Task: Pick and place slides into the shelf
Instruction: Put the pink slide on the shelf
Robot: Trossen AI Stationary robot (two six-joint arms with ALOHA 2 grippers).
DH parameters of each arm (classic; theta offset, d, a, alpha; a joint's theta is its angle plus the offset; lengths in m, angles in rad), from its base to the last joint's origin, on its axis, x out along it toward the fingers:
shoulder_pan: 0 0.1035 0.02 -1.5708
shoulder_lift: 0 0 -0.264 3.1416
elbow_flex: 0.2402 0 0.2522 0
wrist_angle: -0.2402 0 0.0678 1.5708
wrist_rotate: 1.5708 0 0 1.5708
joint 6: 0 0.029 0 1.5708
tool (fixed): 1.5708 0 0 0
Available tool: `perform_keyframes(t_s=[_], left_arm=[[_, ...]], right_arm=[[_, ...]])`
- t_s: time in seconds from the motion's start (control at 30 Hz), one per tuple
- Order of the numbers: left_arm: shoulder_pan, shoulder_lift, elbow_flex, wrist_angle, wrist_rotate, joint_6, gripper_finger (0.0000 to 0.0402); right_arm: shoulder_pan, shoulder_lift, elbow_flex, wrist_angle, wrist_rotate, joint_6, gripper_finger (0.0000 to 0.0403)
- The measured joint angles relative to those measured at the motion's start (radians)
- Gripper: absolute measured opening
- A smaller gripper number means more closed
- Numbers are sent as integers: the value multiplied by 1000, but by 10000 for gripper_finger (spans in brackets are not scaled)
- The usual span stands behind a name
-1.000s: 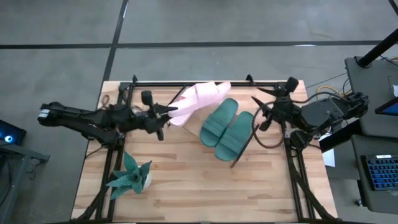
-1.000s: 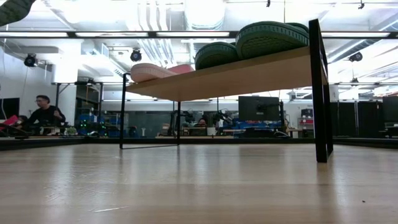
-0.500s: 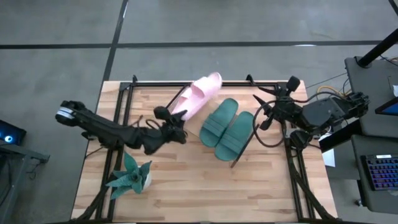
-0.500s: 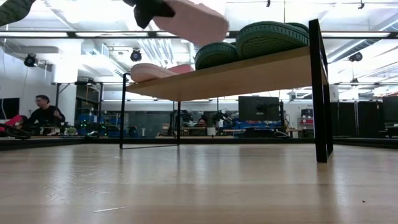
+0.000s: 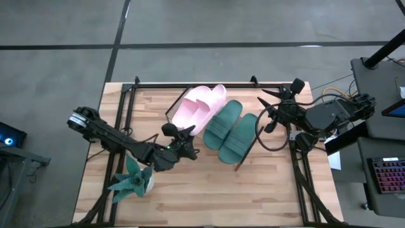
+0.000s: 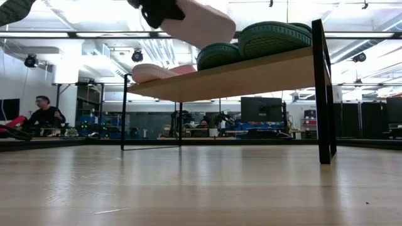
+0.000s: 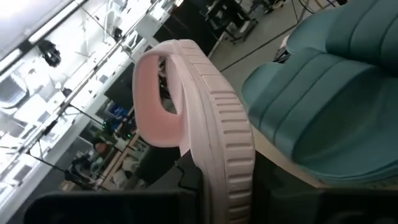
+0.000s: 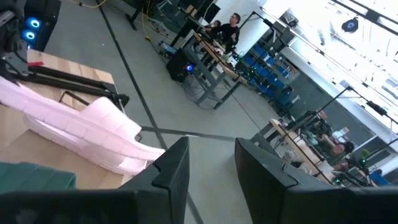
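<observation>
While ribbed foam pink slide (image 7: 214, 155) is clamped, left claw (image 5: 183, 140), green slides (image 5: 231, 130) adjacent.

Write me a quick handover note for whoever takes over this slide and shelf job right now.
Left hand: shut on the second pink slide, holding it over the shelf beside the first pink slide; the low view shows it still above the board.
Right hand: open, empty, waiting at the table's right edge.
Done: both green slides and one pink slide are on the shelf.
Left: lower the held pink slide next to its mate, release, pull back.
</observation>
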Motion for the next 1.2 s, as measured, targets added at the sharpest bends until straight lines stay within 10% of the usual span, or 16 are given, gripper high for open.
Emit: perform_keyframes(t_s=[1.2], left_arm=[[90,133,-25,-51,-52,-144,40]], right_arm=[[0,0,-7,-27,0,27,103]])
